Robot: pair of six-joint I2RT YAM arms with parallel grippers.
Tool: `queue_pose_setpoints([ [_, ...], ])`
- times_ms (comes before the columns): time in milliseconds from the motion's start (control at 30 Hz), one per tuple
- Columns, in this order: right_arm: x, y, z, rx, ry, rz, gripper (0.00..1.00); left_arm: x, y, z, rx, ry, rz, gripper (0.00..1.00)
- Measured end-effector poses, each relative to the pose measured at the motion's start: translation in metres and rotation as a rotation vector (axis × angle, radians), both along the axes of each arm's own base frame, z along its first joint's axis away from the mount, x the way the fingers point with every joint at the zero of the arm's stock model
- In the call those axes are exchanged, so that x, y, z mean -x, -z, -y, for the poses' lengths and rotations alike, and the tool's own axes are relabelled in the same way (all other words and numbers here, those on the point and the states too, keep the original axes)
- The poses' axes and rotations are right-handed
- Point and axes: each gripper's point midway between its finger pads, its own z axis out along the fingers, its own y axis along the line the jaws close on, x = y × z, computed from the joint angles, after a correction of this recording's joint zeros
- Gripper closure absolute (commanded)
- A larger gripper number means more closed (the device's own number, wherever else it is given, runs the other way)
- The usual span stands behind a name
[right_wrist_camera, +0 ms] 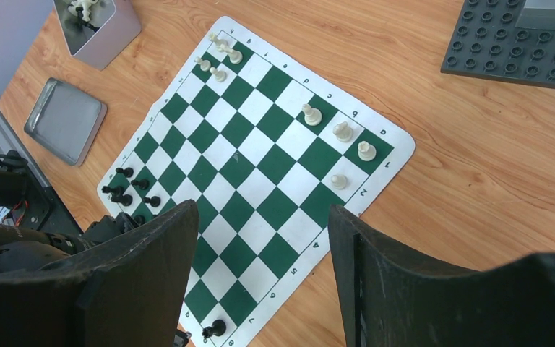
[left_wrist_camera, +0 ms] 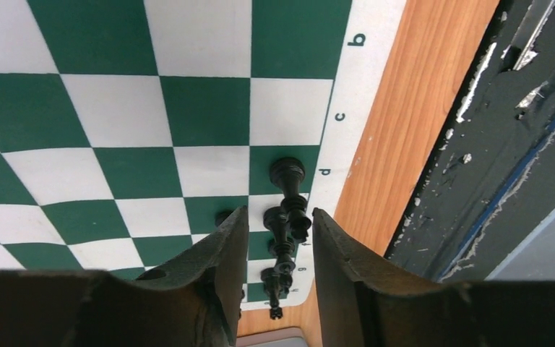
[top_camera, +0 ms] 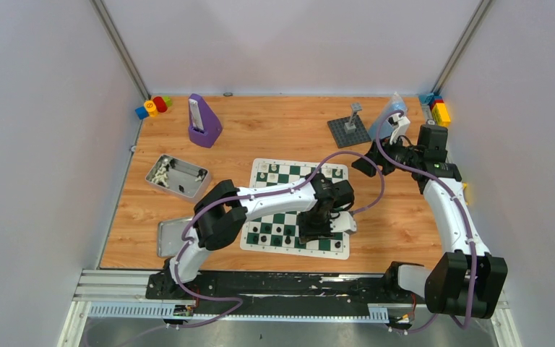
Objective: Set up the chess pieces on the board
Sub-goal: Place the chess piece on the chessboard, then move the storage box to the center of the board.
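Chess pieces (left_wrist_camera: 287, 173) judged light, smooth, easily toppled: grip mid-stem. Black ones stand on board (left_wrist_camera: 115, 108) edge squares, beneath left gripper (left_wrist_camera: 280, 217), jaws parted, holding none. Right gripper (right_wrist_camera: 264, 217) wide, empty, raised beside board

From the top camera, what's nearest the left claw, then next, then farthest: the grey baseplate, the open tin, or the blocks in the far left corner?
From the left claw, over the board:
1. grey baseplate, far side, right of middle.
2. open tin, off to the left.
3. blocks, far left corner.
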Motion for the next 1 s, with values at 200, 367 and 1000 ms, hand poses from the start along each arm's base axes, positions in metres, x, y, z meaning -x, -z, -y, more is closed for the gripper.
queue_pose_setpoints([
  [200,0.000,0.000,0.000,-0.001,-0.001,0.000,0.33,-0.010,-0.010,0.005,0.040,-0.008,0.063,0.39],
  [367,0.000,0.000,0.000,0.000,-0.001,0.001,0.33,-0.021,-0.042,-0.002,0.115,-0.028,0.138,0.35],
  [1000,0.003,-0.002,-0.006,-0.004,-0.037,0.015,0.33,-0.162,-0.121,-0.241,0.214,-0.822,0.398,0.26],
])
